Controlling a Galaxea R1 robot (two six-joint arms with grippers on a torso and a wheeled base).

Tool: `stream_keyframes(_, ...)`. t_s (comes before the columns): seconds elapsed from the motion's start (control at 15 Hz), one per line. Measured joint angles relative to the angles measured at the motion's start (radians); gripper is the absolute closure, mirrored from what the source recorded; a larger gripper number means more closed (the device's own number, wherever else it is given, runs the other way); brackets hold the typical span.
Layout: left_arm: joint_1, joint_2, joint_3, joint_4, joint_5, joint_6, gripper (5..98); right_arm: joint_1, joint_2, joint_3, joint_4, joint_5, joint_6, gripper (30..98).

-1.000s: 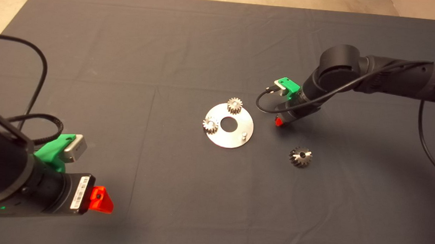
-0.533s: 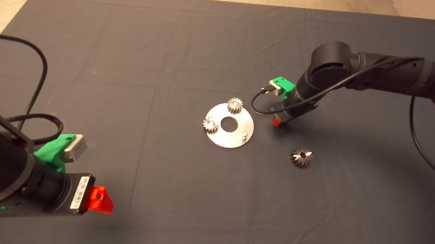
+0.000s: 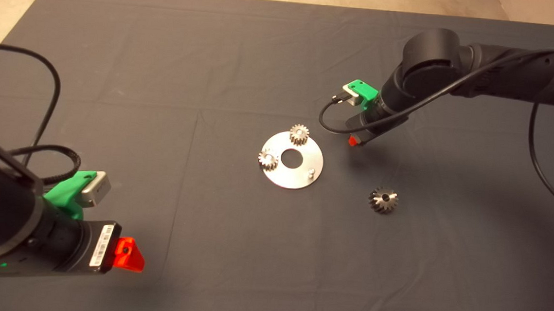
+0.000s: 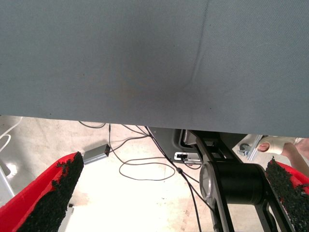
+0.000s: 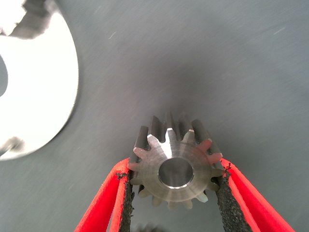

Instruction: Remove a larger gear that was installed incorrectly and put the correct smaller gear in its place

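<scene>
The smaller gear (image 5: 175, 166) is pinched between the right gripper's (image 5: 175, 191) two pads, held above the mat (image 3: 244, 65) with its bore facing the wrist camera. Going left to right for you: the left gripper (image 3: 128, 255) is parked at the mat's 8 o'clock corner, fingers (image 4: 53, 193) spread wide and holding nothing; its wrist view shows only the mat edge, cables on the floor and part of the robot base. At the centre of the mat you have the round silver plate (image 3: 291, 172) with a central hole. Two pale small gears sit on it, one (image 3: 299, 134) at the plate's 12 o'clock edge and one (image 3: 267, 159) at its 9 o'clock edge, and a bare peg (image 3: 311, 172) stands at about 4 o'clock. The right gripper (image 3: 354, 141) hangs just off the plate at its 2 o'clock, not touching it, with the arm coming in from the right edge. In the head view you can't see the held gear, only a red fingertip. The larger gear (image 3: 383, 200) lies loose on the mat at the plate's 4 o'clock, well clear of the rim and of the gripper.
</scene>
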Motion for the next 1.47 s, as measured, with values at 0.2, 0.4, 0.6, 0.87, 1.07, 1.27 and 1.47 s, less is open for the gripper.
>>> stream_keyframes(0.2, 0.000, 0.000, 0.000, 0.000, 0.000, 0.000, 5.9, 0.000, 0.034, 0.000, 0.004, 0.001, 0.009, 89.0)
stream_keyframes(0.4, 0.000, 0.000, 0.000, 0.000, 0.000, 0.000, 5.9, 0.000, 0.059, 0.001, 0.008, 0.002, 0.015, 89.1)
stream_keyframes(0.6, 0.000, 0.000, 0.000, 0.000, 0.000, 0.000, 5.9, 0.000, 0.071, 0.001, 0.018, 0.002, 0.031, 89.1)
stream_keyframes(0.87, 0.000, 0.000, 0.000, 0.000, 0.000, 0.000, 5.9, 0.000, 0.088, 0.001, 0.026, 0.000, 0.033, 89.1)
stream_keyframes(1.07, 0.000, 0.000, 0.000, 0.000, 0.000, 0.000, 5.9, -0.001, 0.109, 0.001, 0.027, 0.003, 0.034, 89.0)
stream_keyframes(1.27, 0.000, 0.000, 0.000, 0.000, 0.000, 0.000, 5.9, -0.005, 0.120, 0.001, 0.027, 0.000, 0.046, 89.1)
stream_keyframes(1.47, 0.000, 0.000, 0.000, -0.001, 0.000, 0.000, 5.9, -0.005, 0.136, 0.001, 0.028, 0.002, 0.048, 89.1)
